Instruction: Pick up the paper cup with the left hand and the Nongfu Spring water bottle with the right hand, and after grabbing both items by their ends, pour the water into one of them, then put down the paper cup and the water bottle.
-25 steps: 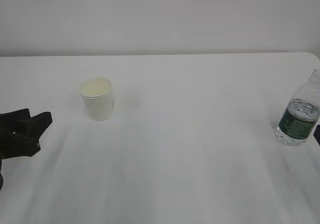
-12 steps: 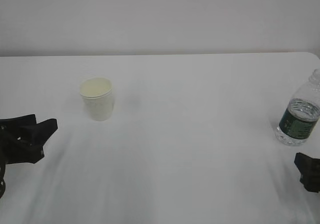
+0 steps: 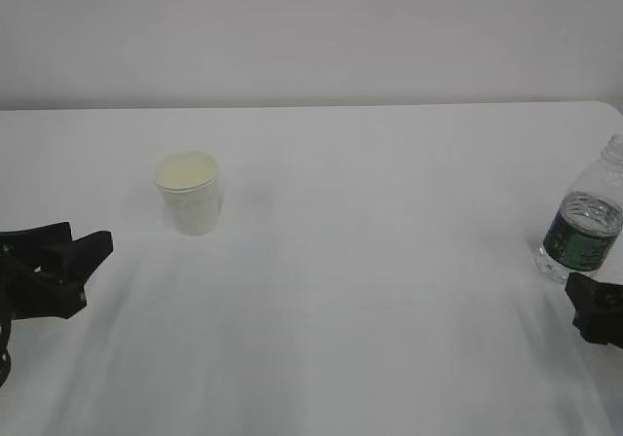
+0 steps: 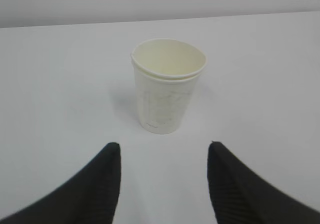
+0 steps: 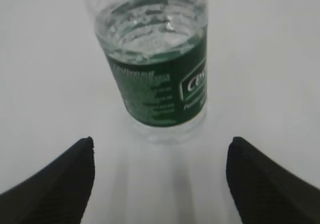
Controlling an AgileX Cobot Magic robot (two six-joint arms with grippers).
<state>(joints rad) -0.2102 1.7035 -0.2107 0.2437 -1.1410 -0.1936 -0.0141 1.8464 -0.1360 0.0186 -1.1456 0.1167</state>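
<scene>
Paper cup (image 4: pixel 167 86): white paper, looking matt; pale cream inside, faint embossed pattern showing on the wall, rolled rim.

Nongfu Spring water bottle (image 5: pixel 155 59): clear plastic, appearing glossy and catching light; dark green printed label band looking smooth and slightly shiny. Water (image 5: pixel 150 26) reading clear, colourless.

Table (image 3: pixel 389 290): white surface appearing matt and smooth.

Left hand fingers (image 4: pixel 100 184) and right hand fingers (image 5: pixel 65 179): black, appearing matt, finely textured.

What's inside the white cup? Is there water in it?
The paper cup shows only its pale cream inner wall from here. No water is visible, but its rim hides the bottom. The water is in the bottle.
</scene>
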